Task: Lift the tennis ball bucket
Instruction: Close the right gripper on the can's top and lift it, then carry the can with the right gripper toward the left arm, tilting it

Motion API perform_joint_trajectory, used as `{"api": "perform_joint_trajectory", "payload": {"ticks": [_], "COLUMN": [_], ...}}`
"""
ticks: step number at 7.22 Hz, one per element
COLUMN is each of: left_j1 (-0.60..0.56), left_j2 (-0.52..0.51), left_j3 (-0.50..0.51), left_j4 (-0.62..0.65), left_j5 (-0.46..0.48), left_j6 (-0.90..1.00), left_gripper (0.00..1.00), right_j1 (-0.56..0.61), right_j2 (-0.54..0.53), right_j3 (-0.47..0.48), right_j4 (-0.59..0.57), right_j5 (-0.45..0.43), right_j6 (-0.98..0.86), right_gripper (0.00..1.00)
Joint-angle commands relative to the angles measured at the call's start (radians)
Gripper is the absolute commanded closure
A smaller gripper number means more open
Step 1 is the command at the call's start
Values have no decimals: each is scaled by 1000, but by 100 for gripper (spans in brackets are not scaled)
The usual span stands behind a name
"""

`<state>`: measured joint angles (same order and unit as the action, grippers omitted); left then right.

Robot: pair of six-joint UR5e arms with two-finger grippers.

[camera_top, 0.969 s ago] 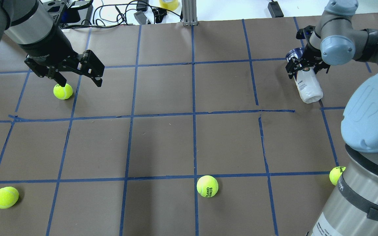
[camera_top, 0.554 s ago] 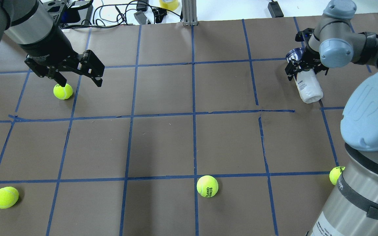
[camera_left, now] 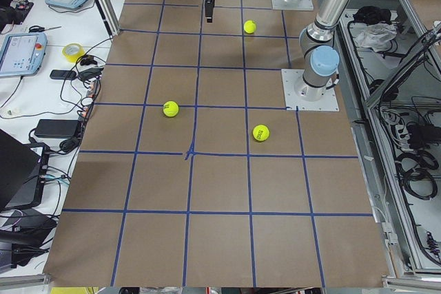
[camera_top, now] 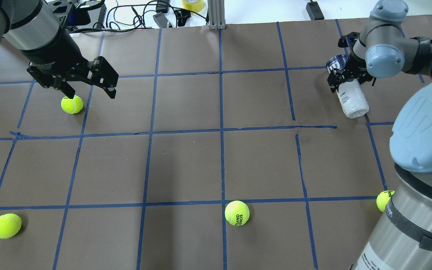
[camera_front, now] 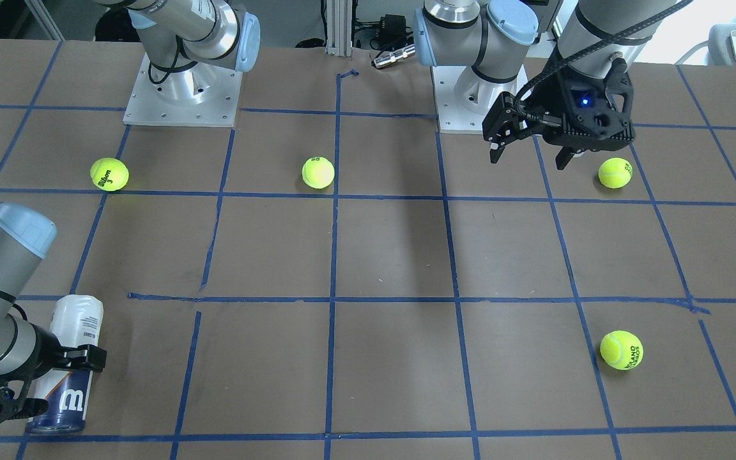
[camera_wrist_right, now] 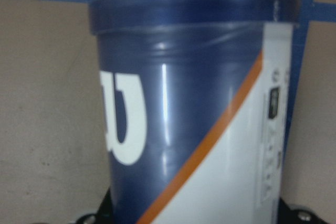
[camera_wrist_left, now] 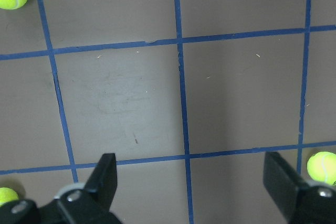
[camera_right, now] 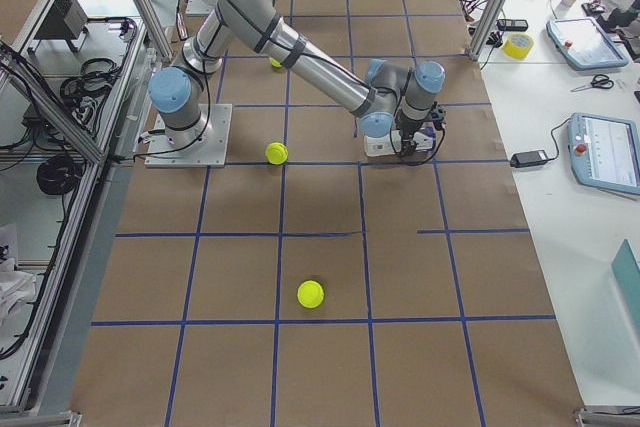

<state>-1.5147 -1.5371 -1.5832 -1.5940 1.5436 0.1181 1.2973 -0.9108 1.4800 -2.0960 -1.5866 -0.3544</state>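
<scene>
The tennis ball bucket (camera_top: 353, 103) is being clasped by the lowered right hand (camera_top: 347, 82). The left hand (camera_top: 91, 93) is held wide over the blue-taped counter (camera_top: 186, 161).

Robotics lab; teach pendants (camera_right: 608, 152), taped table (camera_top: 186, 101)

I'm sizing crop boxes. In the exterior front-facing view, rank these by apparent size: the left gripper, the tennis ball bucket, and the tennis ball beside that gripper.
1. left gripper, which sits above the table, so nearness to the camera may inflate it
2. tennis ball bucket, partly covered
3. tennis ball, clearly smallest
</scene>
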Motion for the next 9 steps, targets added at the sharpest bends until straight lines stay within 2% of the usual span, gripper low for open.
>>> {"api": "perform_joint_trajectory", "payload": {"ticks": [1, 4, 5, 9], "left_j1": [2, 2, 2, 10], "left_j2": [0, 0, 0, 0], "left_j3": [0, 2, 2, 6], "left_j4": [0, 0, 0, 0], "left_j5": [0, 0, -2, 0], "left_j6": [0, 0, 0, 2], "left_gripper": [0, 0, 0, 0], "right_j1": [-1, 16, 43, 346], "right_j2": [-14, -58, -84, -143], "right_j3": [-15, -17, -15, -3], "right_j4": [14, 22, 30, 36], "right_j5": [10, 22, 67, 57], "right_j6": [2, 9, 12, -17], "right_gripper": [18, 18, 18, 18]}}
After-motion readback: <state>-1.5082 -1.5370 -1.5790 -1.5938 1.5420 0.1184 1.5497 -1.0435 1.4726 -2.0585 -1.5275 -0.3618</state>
